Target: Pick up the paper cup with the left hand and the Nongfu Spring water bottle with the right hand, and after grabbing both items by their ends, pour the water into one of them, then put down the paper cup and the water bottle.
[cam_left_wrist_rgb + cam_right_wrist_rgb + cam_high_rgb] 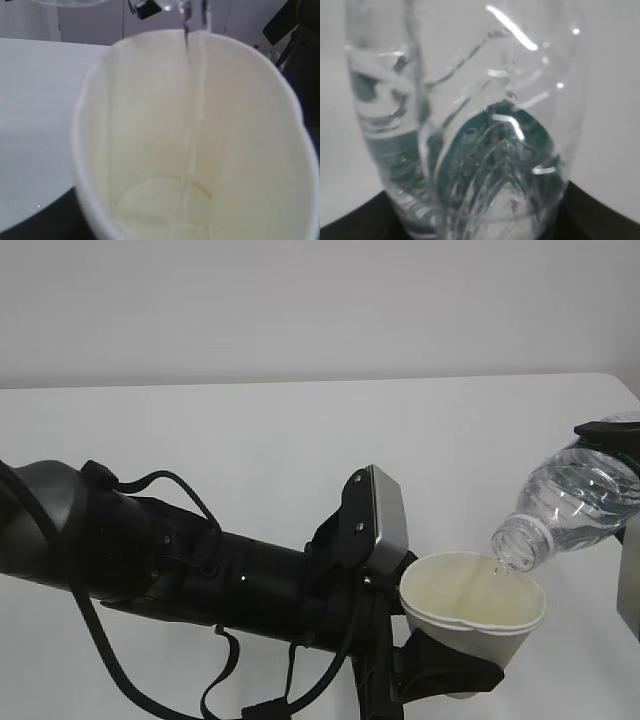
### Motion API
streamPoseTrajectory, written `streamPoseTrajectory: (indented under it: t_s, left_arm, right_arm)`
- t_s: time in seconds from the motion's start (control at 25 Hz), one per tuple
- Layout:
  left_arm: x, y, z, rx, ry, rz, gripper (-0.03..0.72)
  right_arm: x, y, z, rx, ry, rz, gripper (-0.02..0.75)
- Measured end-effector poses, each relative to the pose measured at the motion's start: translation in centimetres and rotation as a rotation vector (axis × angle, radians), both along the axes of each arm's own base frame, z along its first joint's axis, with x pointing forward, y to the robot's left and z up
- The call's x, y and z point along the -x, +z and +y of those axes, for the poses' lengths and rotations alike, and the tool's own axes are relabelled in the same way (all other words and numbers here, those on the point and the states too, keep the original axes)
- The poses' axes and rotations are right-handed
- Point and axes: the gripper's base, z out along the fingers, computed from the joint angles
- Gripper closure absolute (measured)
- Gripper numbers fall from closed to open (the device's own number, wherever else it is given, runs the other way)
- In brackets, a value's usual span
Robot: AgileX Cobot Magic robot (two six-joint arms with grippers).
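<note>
The cream paper cup (472, 612) hangs above the table at lower right, tilted a little, with my left gripper (440, 665) shut on its lower part. In the left wrist view the paper cup (150, 150) fills the frame, and a thin stream of water (192, 125) runs down its far wall to a shallow pool at the bottom. The clear Nongfu Spring water bottle (570, 505) is tipped neck-down over the cup's rim. My right gripper (625, 455) holds its far end at the frame's edge. In the right wrist view the water bottle (470, 130) fills the frame.
The white table (250, 440) spreads behind both arms to a pale wall. My bulky black left arm (150, 550) with loose cables lies across the lower left. A grey block (388, 520) sits on its wrist beside the cup.
</note>
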Motion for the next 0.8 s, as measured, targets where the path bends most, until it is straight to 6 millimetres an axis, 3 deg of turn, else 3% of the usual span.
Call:
streamPoseTrajectory:
  t_s: [0.8]
  left_arm:
    - [-0.01, -0.01, 0.0, -0.002, 0.001, 0.0, 0.268]
  right_arm:
    - [0.0, 0.0, 0.0, 0.002, 0.001, -0.001, 0.302]
